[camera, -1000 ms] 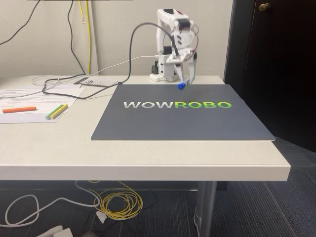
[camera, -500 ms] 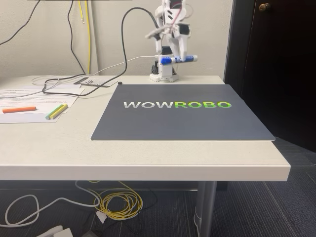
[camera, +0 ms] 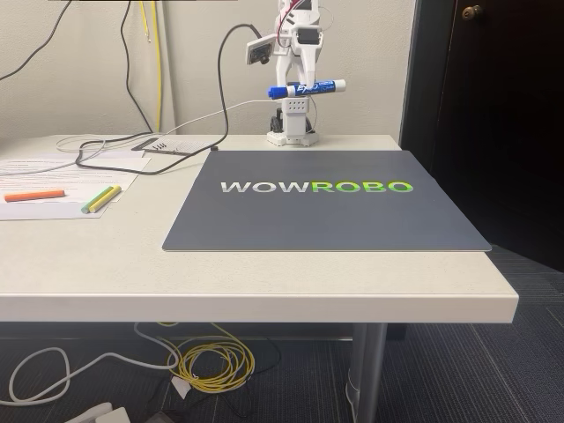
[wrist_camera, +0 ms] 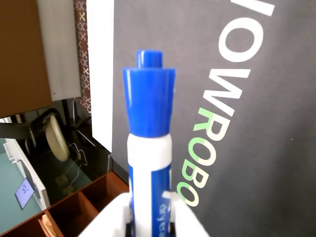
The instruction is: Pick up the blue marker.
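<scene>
The thick white-barrelled blue marker [camera: 307,88] with blue label print, blue cap and white end lies level in the air, high above the far edge of the dark grey rectangular WOWROBO mat [camera: 326,201], clenched mid-barrel by the white two-finger gripper [camera: 302,89]

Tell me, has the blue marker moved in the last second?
Yes. The blue marker rose from just above the gray mat to well above it, now held level.

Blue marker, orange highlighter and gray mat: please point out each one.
blue marker [camera: 307,89], fixed view, on the white barrel
orange highlighter [camera: 33,196], fixed view, on its middle
gray mat [camera: 326,220], fixed view, on bare surface below the lettering
</scene>
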Robot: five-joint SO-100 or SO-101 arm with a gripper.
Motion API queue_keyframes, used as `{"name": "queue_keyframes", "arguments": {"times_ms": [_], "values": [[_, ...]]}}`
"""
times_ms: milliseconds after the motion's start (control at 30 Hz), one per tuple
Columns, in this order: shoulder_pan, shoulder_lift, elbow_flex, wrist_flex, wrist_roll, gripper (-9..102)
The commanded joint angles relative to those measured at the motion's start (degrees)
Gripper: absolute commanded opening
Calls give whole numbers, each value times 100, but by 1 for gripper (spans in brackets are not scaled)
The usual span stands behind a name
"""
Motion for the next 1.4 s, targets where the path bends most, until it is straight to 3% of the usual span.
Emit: {"name": "queue_keyframes", "arguments": {"times_ms": [0, 600, 1367], "values": [[105, 475, 264, -378, 114, 0], [510, 1354, 1556, -1415, 563, 0], [536, 1477, 1723, -1468, 519, 8]]}}
